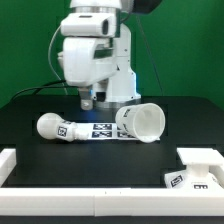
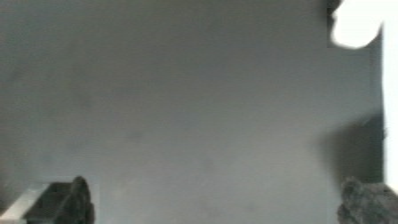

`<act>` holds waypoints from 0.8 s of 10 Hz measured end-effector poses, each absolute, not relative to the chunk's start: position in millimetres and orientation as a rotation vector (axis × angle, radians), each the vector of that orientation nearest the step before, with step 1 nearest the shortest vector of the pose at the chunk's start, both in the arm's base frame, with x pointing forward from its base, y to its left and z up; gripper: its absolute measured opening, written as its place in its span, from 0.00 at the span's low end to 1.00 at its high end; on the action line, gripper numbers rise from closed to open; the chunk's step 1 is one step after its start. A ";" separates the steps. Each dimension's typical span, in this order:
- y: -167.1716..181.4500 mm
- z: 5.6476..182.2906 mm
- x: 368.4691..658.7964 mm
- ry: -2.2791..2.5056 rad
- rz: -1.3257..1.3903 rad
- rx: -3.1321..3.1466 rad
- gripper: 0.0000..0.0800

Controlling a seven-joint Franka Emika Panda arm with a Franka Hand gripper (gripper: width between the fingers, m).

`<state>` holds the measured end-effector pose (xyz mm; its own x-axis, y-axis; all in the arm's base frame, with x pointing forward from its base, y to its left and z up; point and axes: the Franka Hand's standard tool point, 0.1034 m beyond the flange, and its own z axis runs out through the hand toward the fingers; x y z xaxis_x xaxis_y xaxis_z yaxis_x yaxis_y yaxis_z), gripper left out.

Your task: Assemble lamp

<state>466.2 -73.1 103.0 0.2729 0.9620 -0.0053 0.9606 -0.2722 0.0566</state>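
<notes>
Read as a clock face, the exterior view has the arm (image 1: 95,45) standing at 12 o'clock. Its gripper (image 1: 88,100) hangs low over the black worktop (image 1: 30,112), just above centre.

The lamp lies in three loose parts, none joined.
- **Bulb:** the bulb (image 1: 52,127) lies on its side at about 9 o'clock, with its tagged neck pointing toward the centre.
- **Shade:** the shade (image 1: 140,122) also lies on its side, at about 2 to 3 o'clock from centre. Its wide mouth is turned toward 4 o'clock.
- **Base:** the blocky base (image 1: 196,170) sits well apart from the others at about 4 to 5 o'clock, near the front corner, with a tag showing on its near face.

Between the bulb and the shade, the marker board (image 1: 100,130) lies flat, just below the gripper. A white rim (image 1: 100,205) runs along the front edge at 6 o'clock.

The wrist view is blurred. It shows the gripper (image 2: 214,205) with its fingers (image 2: 63,205) spread wide and only dark worktop (image 2: 178,100) between them, so it holds nothing. A bright white shape (image 2: 356,22) shows at that frame's edge, but it is too blurred to tell which part it is.
</notes>
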 end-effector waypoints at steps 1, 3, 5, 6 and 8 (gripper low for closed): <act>-84.9 100.2 449.3 1.867 0.035 2.468 0.87; -86.8 98.5 445.7 1.858 0.030 2.481 0.87; -86.7 98.3 445.6 1.858 0.030 2.482 0.87; -86.7 98.2 445.6 1.858 0.029 2.482 0.87; -96.7 96.7 439.9 1.841 0.025 2.494 0.87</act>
<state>439.9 -96.7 96.7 0.2947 0.9555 -0.0113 0.9548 -0.2940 0.0428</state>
